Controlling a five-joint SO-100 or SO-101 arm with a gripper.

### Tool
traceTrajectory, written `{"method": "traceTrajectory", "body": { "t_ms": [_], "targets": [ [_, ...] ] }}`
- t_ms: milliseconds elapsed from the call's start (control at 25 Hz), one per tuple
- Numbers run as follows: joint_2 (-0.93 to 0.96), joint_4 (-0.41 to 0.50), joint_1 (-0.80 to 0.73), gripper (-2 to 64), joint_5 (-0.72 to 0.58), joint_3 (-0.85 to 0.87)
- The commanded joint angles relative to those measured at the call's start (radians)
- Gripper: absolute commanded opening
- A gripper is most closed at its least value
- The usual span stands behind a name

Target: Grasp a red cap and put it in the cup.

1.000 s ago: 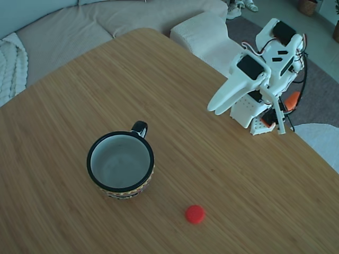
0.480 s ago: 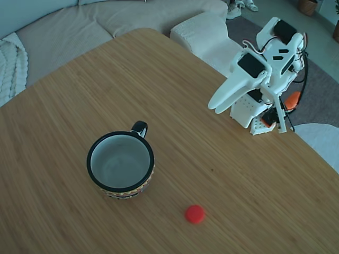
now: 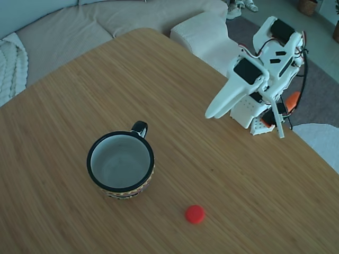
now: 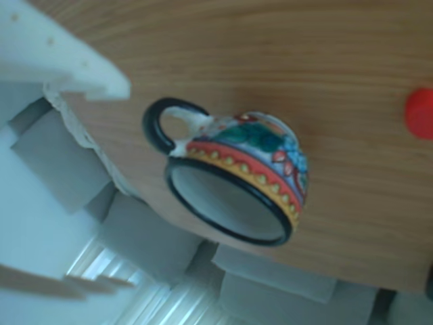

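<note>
One small change stands out: the end effector (image 3: 212,112) has crept a little leftward across the fixed view and its tip has swung slightly further out over the worktop (image 3: 63,106) than it was a second ago, while the arm's base has stayed at the right edge. The cup and cap have not shifted at all. I read this as the very start of the reach, with nothing grasped and the whole task still ahead.

The white fingers look pressed together into a single pointed blade, but I take the end effector to be open and empty, as the fixed view shows them nearly edge-on and hides the gap.

The red cap (image 3: 195,214) is a small, flat, bright red disc lying on the bare wood near the bottom of the fixed view, to the right of and below the cup (image 3: 121,164), apart from it and well apart from the end effector. In the other view it shows only as a red patch cut off by the right edge (image 4: 420,114).

The cup stands upright, mouth open, its black rim ringing a pale, empty inside and its small black handle pointing toward the far side of the worktop. Its outside carries a coloured pattern with a red band and yellow dots, clearest in the other view (image 4: 237,183). The mouth is far wider than the cap, so the drop should be forgiving; the low, thin cap looks like the harder part to pinch.
</note>
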Motion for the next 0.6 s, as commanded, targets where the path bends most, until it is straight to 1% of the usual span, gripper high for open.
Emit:
{"method": "traceTrajectory", "body": {
  "t_ms": [0, 120, 240, 560],
  "targets": [
    [-0.086, -0.051, -0.003, 32.7, -0.002, -0.112],
    [-0.195, -0.091, -0.005, 32.7, -0.002, -0.201],
    [-0.339, -0.101, -0.008, 32.7, -0.002, -0.31],
    [-0.755, -0.087, -0.179, 32.7, -0.003, -0.612]
  ]
}}
